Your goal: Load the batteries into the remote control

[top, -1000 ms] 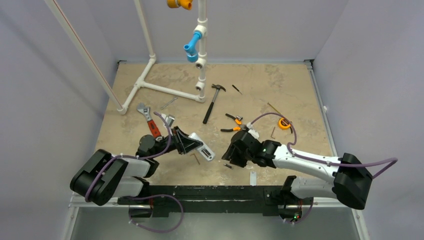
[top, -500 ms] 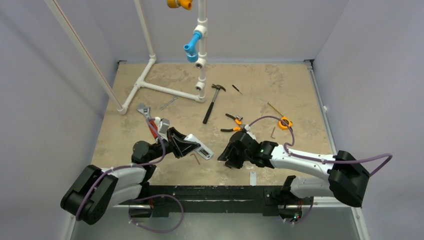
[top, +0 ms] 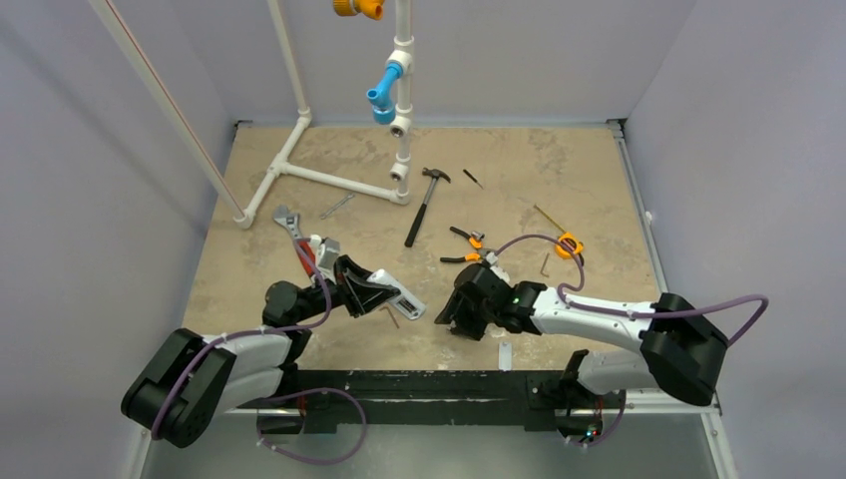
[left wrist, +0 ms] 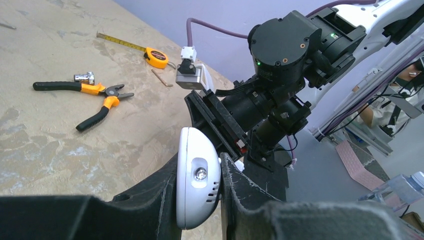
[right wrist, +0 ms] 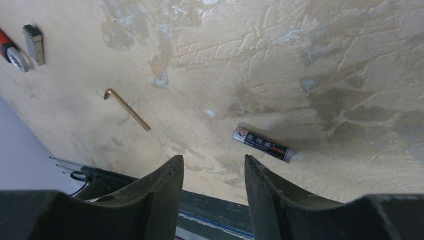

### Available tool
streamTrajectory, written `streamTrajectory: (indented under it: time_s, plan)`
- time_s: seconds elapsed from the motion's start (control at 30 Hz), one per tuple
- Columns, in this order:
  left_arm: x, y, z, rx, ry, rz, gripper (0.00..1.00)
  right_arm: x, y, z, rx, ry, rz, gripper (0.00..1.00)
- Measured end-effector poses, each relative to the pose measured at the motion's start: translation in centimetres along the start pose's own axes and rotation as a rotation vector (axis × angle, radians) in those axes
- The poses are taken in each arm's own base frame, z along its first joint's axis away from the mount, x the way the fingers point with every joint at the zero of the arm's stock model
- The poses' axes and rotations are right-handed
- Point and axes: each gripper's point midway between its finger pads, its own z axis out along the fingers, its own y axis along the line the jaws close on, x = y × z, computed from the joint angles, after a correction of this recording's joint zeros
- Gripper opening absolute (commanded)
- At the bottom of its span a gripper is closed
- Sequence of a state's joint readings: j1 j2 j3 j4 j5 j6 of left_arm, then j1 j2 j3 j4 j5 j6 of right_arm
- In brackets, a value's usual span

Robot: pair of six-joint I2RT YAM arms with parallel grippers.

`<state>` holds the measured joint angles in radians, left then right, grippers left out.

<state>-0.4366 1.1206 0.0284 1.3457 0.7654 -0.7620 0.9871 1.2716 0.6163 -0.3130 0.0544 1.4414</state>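
Hammer point(top: 423, 208), pliers point(left wrist: 106, 93), tape measure point(top: 568, 245) — white pipe frame point(top: 334, 181)

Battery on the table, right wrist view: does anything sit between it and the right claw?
Nothing visible does. The battery lies on the table just ahead of the open right claw, with clear surface between them; the hex key lies well off to one side.

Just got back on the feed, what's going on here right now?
The left fingers are clamped on one end of the remote. The right fingers are open and empty, low over the table, with one battery lying loose just ahead of them, untouched. A second battery is already in the remote.
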Motion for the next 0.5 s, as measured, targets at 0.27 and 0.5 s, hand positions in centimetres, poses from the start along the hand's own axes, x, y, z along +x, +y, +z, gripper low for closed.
streamTrajectory:
  time_s: [0.27,0.5]
  plan:
    - [0.0,0.0,0.0,0.0,0.001,0.0,0.0,0.1,-1.1,0.6,0.034,0.001,0.026,0.5]
    - [0.3,0.2,0.0,-0.006,0.008,-0.002,0.0,0.0,-1.9,0.7,0.067,-0.009,0.028,0.51]
